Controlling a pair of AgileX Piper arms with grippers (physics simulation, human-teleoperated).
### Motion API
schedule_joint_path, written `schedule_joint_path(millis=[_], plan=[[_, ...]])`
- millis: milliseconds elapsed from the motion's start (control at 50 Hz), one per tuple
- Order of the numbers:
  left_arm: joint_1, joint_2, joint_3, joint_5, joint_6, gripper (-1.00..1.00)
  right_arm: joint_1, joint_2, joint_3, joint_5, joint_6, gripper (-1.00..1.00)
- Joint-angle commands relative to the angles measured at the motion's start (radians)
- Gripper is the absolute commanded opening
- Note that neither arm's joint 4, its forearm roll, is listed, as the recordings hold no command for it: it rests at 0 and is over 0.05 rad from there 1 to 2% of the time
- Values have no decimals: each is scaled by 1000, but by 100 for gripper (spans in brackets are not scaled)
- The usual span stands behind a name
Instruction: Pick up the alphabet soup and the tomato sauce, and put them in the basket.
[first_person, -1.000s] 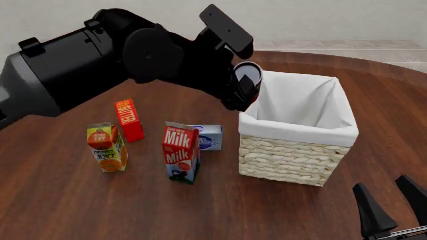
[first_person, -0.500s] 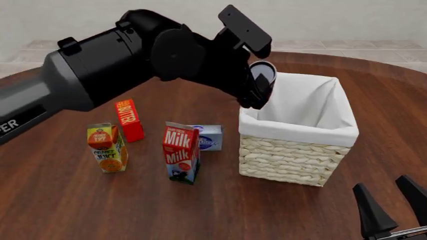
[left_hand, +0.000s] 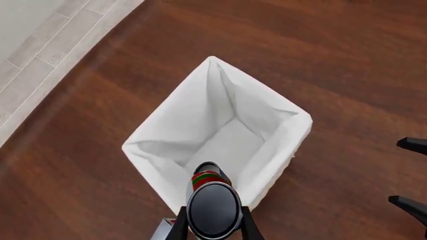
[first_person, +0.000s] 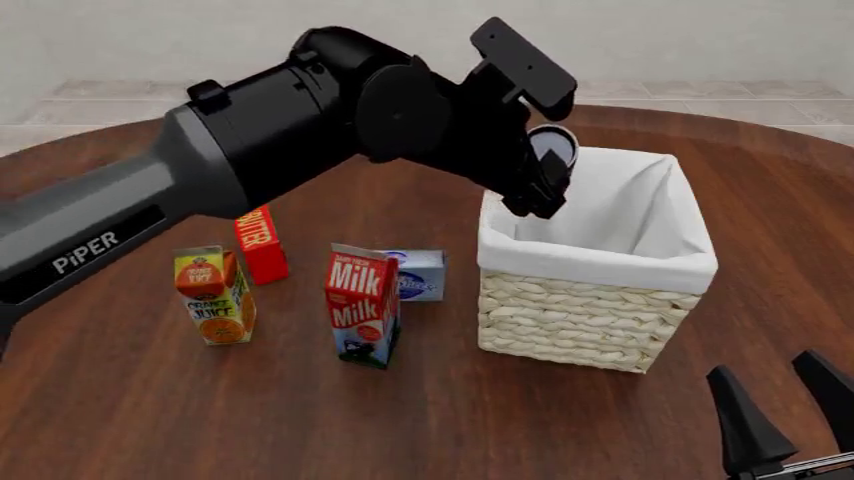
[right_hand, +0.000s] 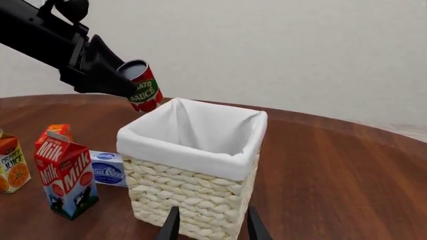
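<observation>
Left gripper (first_person: 545, 178) clamped on the tomato sauce (right_hand: 142, 86), can tilted above the basket (first_person: 587, 310) rim's near-left corner, right gripper (first_person: 790, 420) spread wide, well apart from the basket.

Bright even light, sharp render, soft shadows, perhaps faint table (first_person: 400, 420) sheen

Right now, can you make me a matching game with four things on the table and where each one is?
Things:
1. tomato sauce
2. milk carton
3. orange juice carton
4. right gripper

Places:
A. farthest left on the table
B. held in the left gripper above the basket rim
C. open, low at the near right
D. standing in front of the blue box

Pairs: 1-B, 2-D, 3-A, 4-C
</observation>
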Motion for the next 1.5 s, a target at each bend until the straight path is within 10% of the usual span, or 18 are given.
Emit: schedule_joint_path(millis=[20,1500], plan=[[6,60,-74,5,17,-100,-1,0,0,-2,5,100],[-46,247,-247,-55,-51,-100,-11,0,-1,-4,15,100]])
